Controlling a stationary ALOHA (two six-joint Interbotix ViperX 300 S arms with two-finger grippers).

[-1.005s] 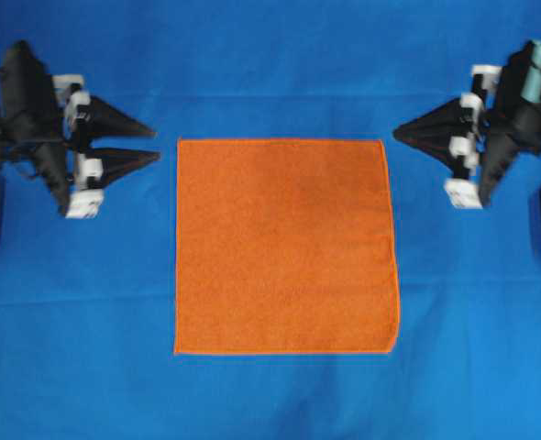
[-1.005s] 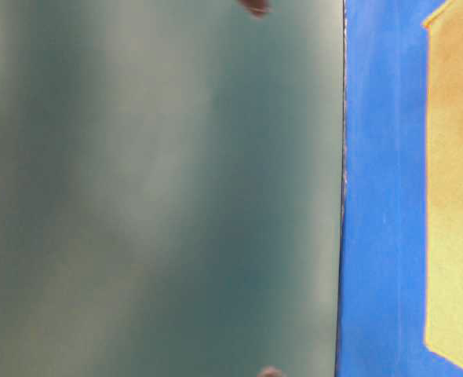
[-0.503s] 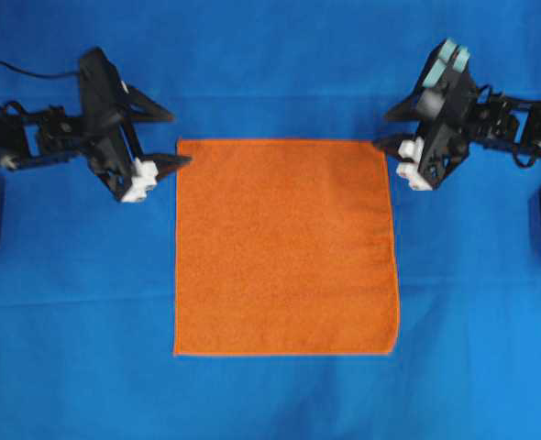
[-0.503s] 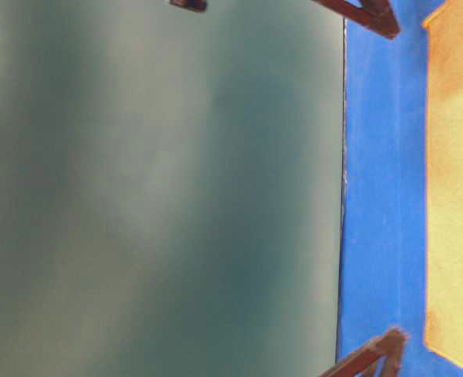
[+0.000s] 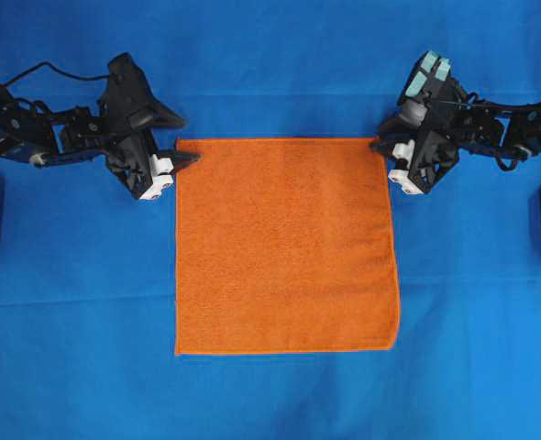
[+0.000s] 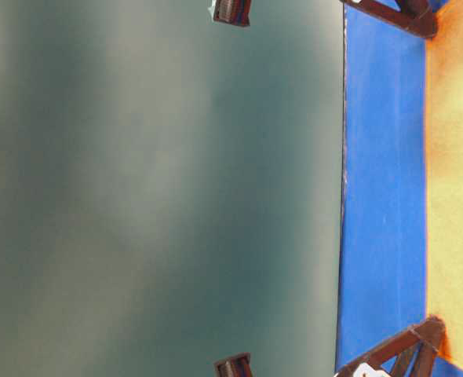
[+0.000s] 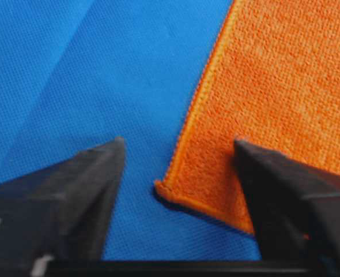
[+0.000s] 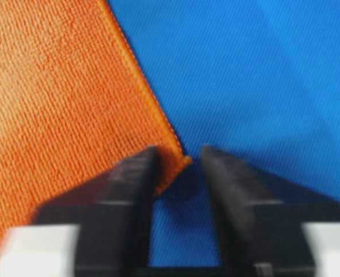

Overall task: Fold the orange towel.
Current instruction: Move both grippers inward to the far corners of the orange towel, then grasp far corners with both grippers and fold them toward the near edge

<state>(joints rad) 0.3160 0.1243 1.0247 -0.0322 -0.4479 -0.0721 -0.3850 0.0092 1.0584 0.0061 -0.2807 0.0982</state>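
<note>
- L gripper (image 5: 181, 158) is coming in from the far-left edge of the scene: 1 s ago it is sitting well out to the left of the orange towel (image 5: 287, 246), now it is parked at the towel's far-left corner.
- Its jaws are standing apart w/ nothing pinched yet. In the L wrist view the corner (image 7: 165, 187) is lying between the two fingers (image 7: 83, 179), flat on the blue cloth (image 5: 69, 348).
- Towel itself isn't shifting: it is lying spread flat, square, mid-scene, all 4 corners down, no crease yet.
- R gripper (image 5: 387, 158) is mirroring that, moving in from the far-right edge to the far-right corner.
- R jaws are narrower, bracketing the corner tip (image 8: 180, 160); one finger (image 8: 136, 173) is over the hem. Gap is showing between the fingers, so not clamped; can't tell if the cloth is actually caught.
- Meaning: approach phase is wrapping up, both arms are lining up on the far edge. Prob. next: close on both corners, then lift and carry the far edge toward the near edge. Fold not begun.
</note>
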